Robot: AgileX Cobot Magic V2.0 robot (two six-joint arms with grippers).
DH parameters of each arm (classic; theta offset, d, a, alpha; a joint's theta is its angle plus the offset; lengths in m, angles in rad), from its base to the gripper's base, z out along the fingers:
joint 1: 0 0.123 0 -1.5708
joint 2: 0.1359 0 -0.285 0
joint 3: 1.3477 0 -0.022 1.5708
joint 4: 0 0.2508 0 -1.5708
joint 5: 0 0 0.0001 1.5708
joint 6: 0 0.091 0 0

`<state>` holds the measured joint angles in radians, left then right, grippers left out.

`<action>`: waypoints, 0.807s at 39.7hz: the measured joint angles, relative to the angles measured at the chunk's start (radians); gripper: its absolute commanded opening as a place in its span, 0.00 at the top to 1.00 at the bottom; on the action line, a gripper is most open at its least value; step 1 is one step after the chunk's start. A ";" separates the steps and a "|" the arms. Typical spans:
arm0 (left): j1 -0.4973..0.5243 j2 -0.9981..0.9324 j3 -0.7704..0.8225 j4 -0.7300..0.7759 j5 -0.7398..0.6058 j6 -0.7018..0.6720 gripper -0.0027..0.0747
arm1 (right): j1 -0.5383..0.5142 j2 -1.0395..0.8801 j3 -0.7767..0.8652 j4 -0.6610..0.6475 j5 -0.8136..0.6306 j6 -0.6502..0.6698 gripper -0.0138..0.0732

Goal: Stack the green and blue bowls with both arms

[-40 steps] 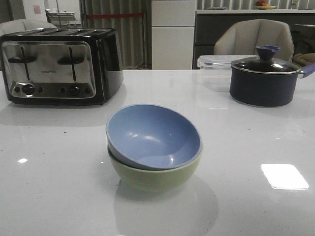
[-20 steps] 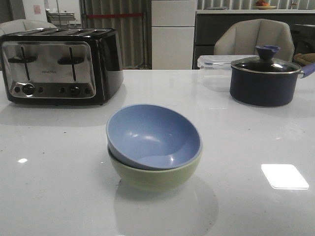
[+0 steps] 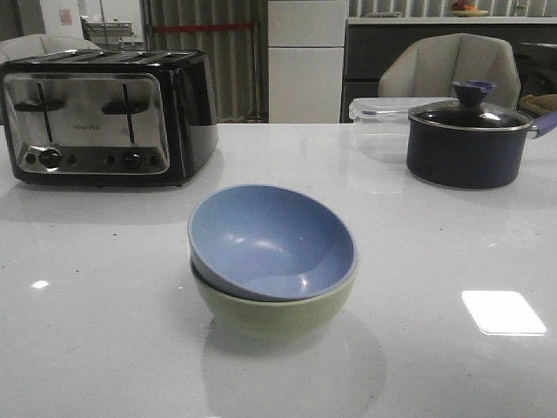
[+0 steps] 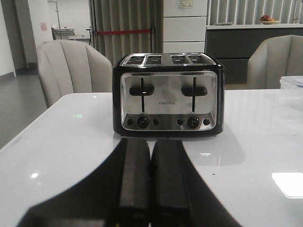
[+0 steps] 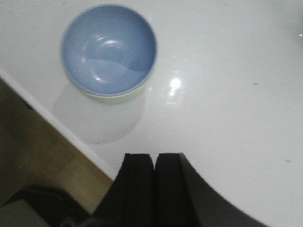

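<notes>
The dusty blue bowl (image 3: pixel 270 239) sits nested in the pale green bowl (image 3: pixel 261 313) at the middle of the white table, tilted a little. Neither arm shows in the front view. The right wrist view shows the stacked pair from above, the blue bowl (image 5: pixel 109 49) over a sliver of the green bowl (image 5: pixel 116 97); my right gripper (image 5: pixel 154 156) is shut and empty, well away from them near the table edge. My left gripper (image 4: pixel 150 142) is shut and empty, well above the table, pointing at the toaster. No bowl shows in the left wrist view.
A black and chrome toaster (image 3: pixel 104 117) stands at the back left and also shows in the left wrist view (image 4: pixel 168 97). A dark navy lidded pot (image 3: pixel 470 139) and a clear plastic box (image 3: pixel 379 113) stand at the back right. Chairs stand beyond the table. The table edge (image 5: pixel 61 127) runs near the right gripper.
</notes>
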<state>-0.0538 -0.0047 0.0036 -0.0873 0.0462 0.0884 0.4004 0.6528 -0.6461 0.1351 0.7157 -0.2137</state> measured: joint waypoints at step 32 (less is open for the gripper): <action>0.000 0.000 0.000 0.000 -0.002 0.000 0.84 | -0.358 -0.663 0.674 0.025 -0.636 0.000 0.80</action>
<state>-0.0538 -0.0047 0.0036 -0.0873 0.0444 0.0884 0.0423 -0.0103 0.0279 0.1603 0.0795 -0.2137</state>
